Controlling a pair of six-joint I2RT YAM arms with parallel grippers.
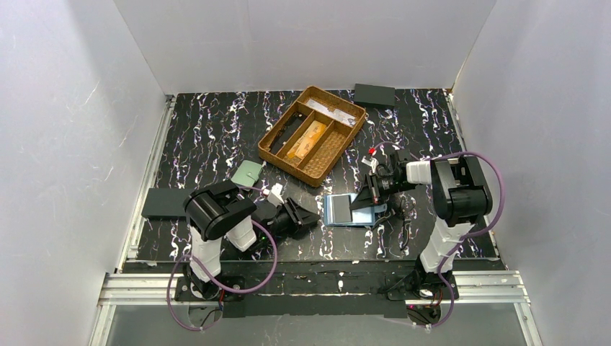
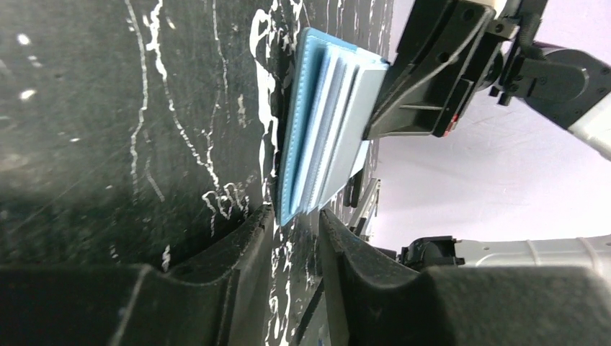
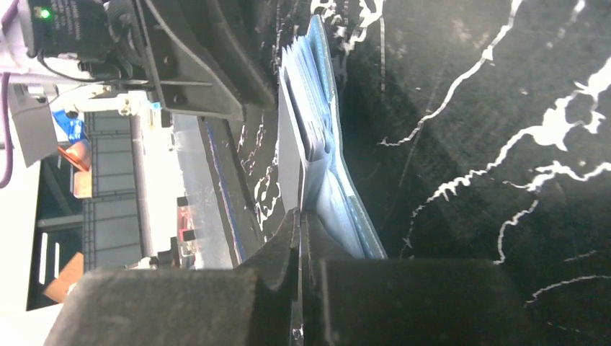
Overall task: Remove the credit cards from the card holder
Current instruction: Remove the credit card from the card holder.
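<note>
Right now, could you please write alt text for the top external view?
An open blue card holder lies on a black marbled table: the right gripper pinches one side, the left gripper sits just beside the other. A wicker tray stands behind.

- Top view: the right hand (image 1: 358, 207) covers the right part of the card holder (image 1: 335, 210); that part is concealed.
- Both wrist views: the holder pockets show only stacked blue and grey edges. Any credit cards inside cannot be made out.
- Orange-gold pieces (image 1: 306, 140) in the basket (image 1: 288, 167) are too small to identify.
- Left wrist view: the left hand (image 2: 295, 220) is blurred, and the lower edge cuts off its finger bases.
- Right wrist view: the lower edge cuts off the right hand's finger bodies. Their pinch line is a dark seam.
</note>
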